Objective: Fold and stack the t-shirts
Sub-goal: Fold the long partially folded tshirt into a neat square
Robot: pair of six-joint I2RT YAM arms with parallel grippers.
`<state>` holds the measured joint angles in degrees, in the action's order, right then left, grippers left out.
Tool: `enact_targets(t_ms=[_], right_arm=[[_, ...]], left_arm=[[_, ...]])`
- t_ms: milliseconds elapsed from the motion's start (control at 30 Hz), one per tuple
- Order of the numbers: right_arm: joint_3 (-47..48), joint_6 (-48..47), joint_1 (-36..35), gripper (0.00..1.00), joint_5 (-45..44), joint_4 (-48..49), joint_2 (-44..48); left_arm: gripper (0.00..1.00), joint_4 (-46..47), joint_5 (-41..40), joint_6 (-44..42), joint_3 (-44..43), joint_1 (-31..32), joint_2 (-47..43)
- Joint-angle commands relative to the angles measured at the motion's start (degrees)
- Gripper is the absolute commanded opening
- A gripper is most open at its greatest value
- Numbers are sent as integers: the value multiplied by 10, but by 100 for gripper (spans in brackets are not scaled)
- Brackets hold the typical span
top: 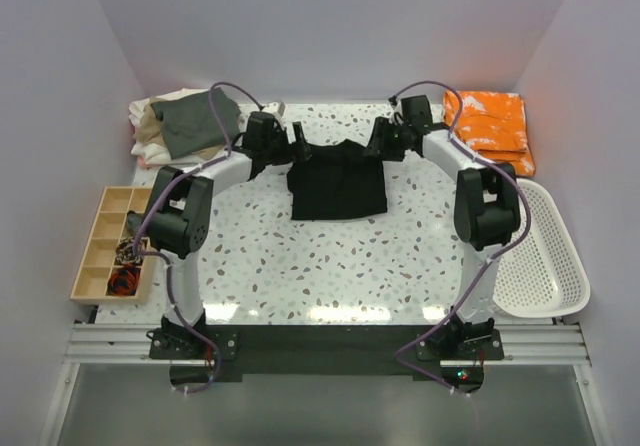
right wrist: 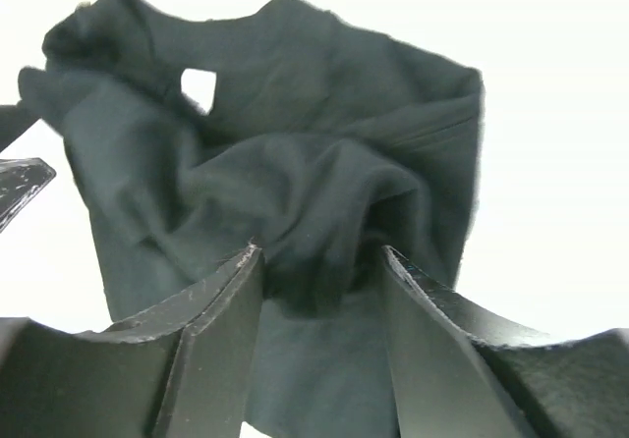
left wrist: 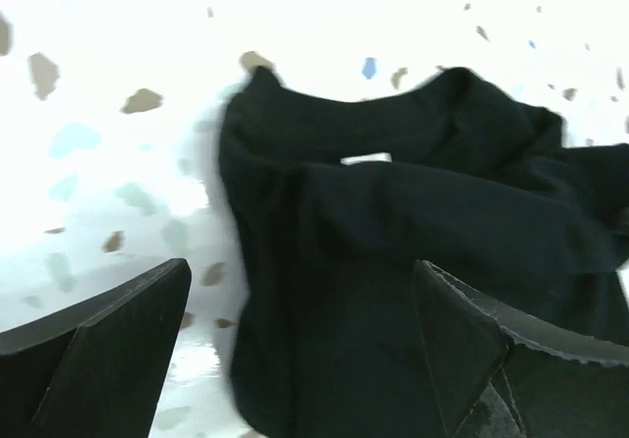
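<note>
Wooden organizer (top: 113, 204) (cables (top: 124, 281) inside), white basket (top: 545, 256).

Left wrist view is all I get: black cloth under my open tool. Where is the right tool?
Observer: The right tool is at the far right corner of the black shirt, its fingers apart on either side of a bunched fold.
Operator: How does the shirt lie overall?
Observer: From above it is a roughly square shape at the far middle of the table, rumpled along its far edge.
Operator: Where is the stack?
Observer: In the far left corner, where a grey-green shirt tops the folded pile.
</note>
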<state>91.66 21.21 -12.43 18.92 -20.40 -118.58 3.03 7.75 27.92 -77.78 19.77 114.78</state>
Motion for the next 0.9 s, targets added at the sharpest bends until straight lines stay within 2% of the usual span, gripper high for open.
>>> enact_targets(t_ms=[0,100,200,400,533,733,867], right_arm=[[30,-40,14,54,-52,46,62],[12,-70,15,57,-89,45,113],[-2,-79,14,65,-109,39,148],[-15,-28,13,66,20,25,139],[-43,-5,4,60,64,27,135],[-46,0,-4,58,106,-8,98],[-32,0,-7,58,111,-40,70]], left_arm=[[100,35,-5,-24,-28,-32,-10],[100,30,-19,-44,-24,-39,-46],[100,26,5,-45,-24,-39,-72],[100,75,172,-8,-17,-37,-60],[100,94,294,20,-26,-36,-25],[100,97,373,53,-32,-35,29],[100,95,396,68,-37,-35,54]])
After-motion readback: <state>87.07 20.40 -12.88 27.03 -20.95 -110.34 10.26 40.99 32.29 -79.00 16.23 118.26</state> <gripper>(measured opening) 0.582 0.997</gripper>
